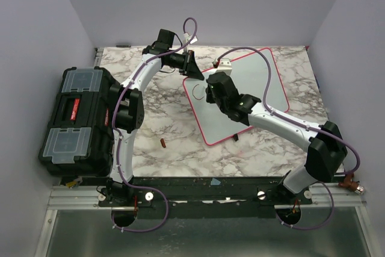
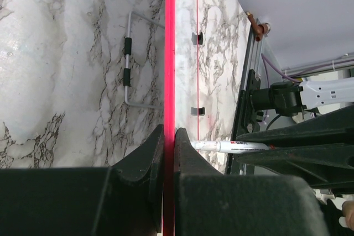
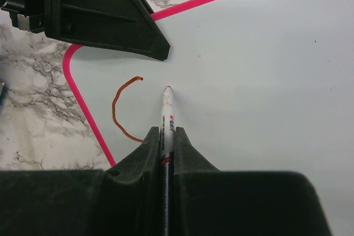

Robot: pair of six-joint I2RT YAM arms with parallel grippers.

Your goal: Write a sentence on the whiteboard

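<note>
Grip comes first: the right jaws are clenched on the marker, whose barrel runs straight out between them. Its tip is at the whiteboard, though whether it touches the surface cannot be told. The left jaws are pinched shut on the board's pink rim at its far-left corner, seemingly to steady it. Just left of the tip is the only writing, one orange-red curve open to the right like a C. So the sentence is judged barely begun: perhaps a first letter is down, and all the remaining letters and words are still to come on a board that is otherwise bare. From above, the marker points away from the right wrist toward the far left, at the left jaws, with its long axis slanting across the board's left end. The whiteboard is held up at a tilt over the marble tabletop right of centre and skewed, its long axis rising from near-left to far-right, so no edge squares with the tabletop's edges. A small reddish piece, maybe the cap, lies apart on the marble.
</note>
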